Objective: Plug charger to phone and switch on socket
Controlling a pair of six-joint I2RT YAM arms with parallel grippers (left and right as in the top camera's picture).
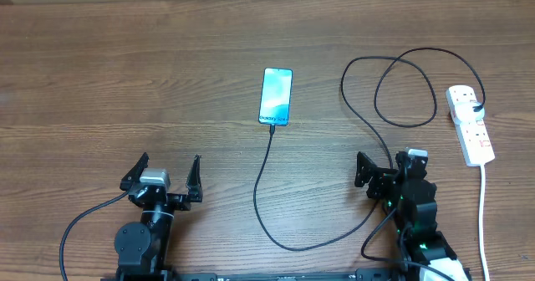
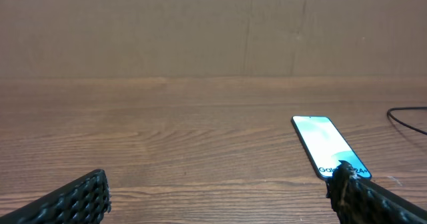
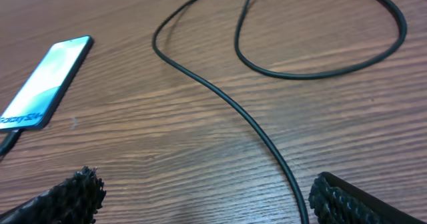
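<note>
Black left gripper (image 2: 220,177) and right gripper (image 3: 207,184) hang spread, empty; reaching the white power strip (image 1: 472,135) right of the slim blue-screened phone (image 1: 277,96) could snag the looped black cable (image 3: 247,121).

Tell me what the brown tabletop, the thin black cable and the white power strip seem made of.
Brown tabletop: wood or wood-look laminate, matte, with streaky grain lines. Thin black cable: probably rubber or plastic sheathing, smooth, bending in loose loops. White power strip: likely hard moulded plastic, smooth and plain.
</note>
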